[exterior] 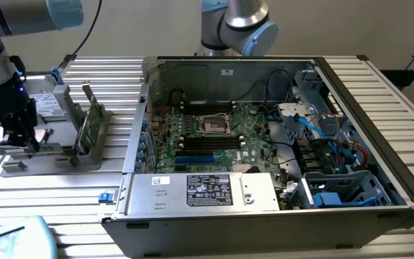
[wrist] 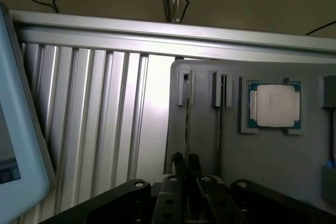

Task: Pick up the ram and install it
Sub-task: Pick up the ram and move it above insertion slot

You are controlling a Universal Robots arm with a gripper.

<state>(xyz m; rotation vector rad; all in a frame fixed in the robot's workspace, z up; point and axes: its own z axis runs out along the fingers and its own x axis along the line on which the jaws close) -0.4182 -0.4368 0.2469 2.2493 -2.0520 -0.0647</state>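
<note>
Ram point(exterior: 88, 116) stands on edge toward the exterior view's left: a thin, narrow green board slotted upright between the grey plastic walls of a holder tray point(exterior: 49, 163), which rests on the ribbed aluminium tabletop point(exterior: 49, 199).

Starting from the exterior view's left, the arm point(exterior: 9, 108), dark and cylindrical, hangs over the tray's left end, its fingers gripping the ram. Next, a boxy grey drive point(exterior: 47, 102) with a pale label leans in the tray, and then comes a green card. Right of the tray sits an open steel computer case point(exterior: 264, 234). Its green motherboard point(exterior: 254, 121) carries a square socket point(exterior: 214, 124) and long dark slots. A flat silver power supply point(exterior: 203, 191) with a black label lies along the near side. A blue plastic drive cage point(exterior: 344, 195) sits in the near right corner.

In the wrist view the tool point(wrist: 186, 162) has its 2 black fingertips point(wrist: 178, 162) drawn almost together, leaving only a slit. A thin strip point(wrist: 186, 124), seen edge-on, runs from a slotted grey post point(wrist: 185, 87) to that slit. The tool pinches it. A 2nd strip point(wrist: 220, 129) lies parallel just beside it, in its own post point(wrist: 221, 88). Beside these, a square processor chip point(wrist: 274, 106) with a matt silver lid sits flat in a recess of the tray.
</note>
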